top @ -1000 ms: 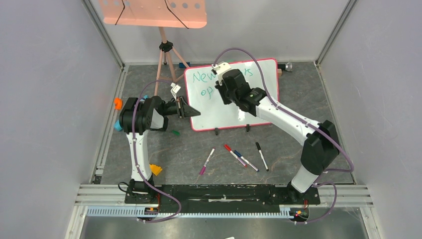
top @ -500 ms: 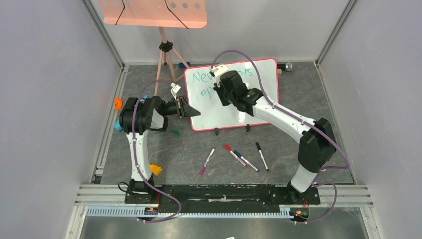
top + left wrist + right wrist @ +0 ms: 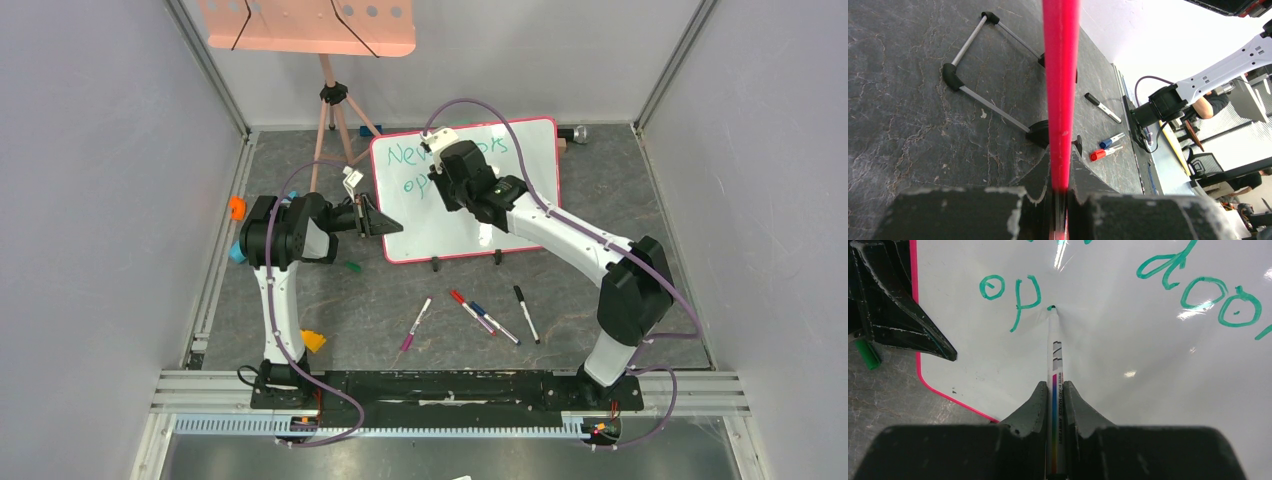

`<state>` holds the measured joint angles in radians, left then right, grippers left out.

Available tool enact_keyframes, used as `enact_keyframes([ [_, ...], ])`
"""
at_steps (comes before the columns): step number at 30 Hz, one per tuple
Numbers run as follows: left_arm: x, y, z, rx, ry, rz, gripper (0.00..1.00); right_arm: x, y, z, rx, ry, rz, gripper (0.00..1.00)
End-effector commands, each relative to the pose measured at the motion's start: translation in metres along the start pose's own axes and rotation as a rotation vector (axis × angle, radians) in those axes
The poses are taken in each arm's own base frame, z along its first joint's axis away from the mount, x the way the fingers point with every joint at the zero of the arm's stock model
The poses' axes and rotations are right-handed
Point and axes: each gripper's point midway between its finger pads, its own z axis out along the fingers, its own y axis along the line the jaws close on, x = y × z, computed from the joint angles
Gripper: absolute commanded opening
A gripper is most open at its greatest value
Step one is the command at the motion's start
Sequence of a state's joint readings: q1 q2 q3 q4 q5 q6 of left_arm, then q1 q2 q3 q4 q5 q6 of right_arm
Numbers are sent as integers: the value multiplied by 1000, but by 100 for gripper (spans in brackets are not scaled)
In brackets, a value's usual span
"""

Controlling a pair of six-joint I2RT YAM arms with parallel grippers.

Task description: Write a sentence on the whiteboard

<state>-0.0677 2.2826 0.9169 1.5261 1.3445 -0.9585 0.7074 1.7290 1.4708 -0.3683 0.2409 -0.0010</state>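
1. Top external showed 2 arms and 1 whiteboard (image 3: 420, 225), which stood at rear-centre of the floor on 2 black feet (image 3: 435, 265).
2. 1 sentence (image 3: 408, 170) in green, 2 lines, sat upper-left on the board. "New", "op" and "ors" were readable; the rest was hidden behind the R arm.
3. L gripper (image 3: 1060, 155) was clamped on the board's pink left edge. L wrist view saw the board edge-on, as one red strip.
4. R gripper (image 3: 1053, 387) pinched 1 pen (image 3: 1054, 355), its tip touching the board just right of "op".
5. 4 loose pens lay on the floor in front of the board: purple-cap (image 3: 415, 324), red-cap (image 3: 462, 301), blue-cap (image 3: 494, 323), black (image 3: 526, 314).
6. L wrist view caught only 3 of them: black, blue, red.
7. 1 green cap (image 3: 352, 266) lay on the floor near the L gripper.
8. 1 tripod (image 3: 335, 120) carried 1 pink tray (image 3: 300, 25); the tray's top was cut off by the frame.
9. R wrist view: upper line cut off at the top and right edges, only "doo" legible.
10. 2 orange bits (image 3: 237, 207) and 1 teal bit (image 3: 237, 252) lay by the L arm, too small to identify.
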Motion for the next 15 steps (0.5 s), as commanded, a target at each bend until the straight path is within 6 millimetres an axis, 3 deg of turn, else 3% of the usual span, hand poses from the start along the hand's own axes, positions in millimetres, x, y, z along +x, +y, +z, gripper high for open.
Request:
enact_keyframes([
  [1,-6,27,-4,-75,-90,32,2,-6,-24,-3,87,-5,13,0],
  [15,-6,26,-4,-75,-90,32,2,-13,-28,0,93,-12,20,0],
])
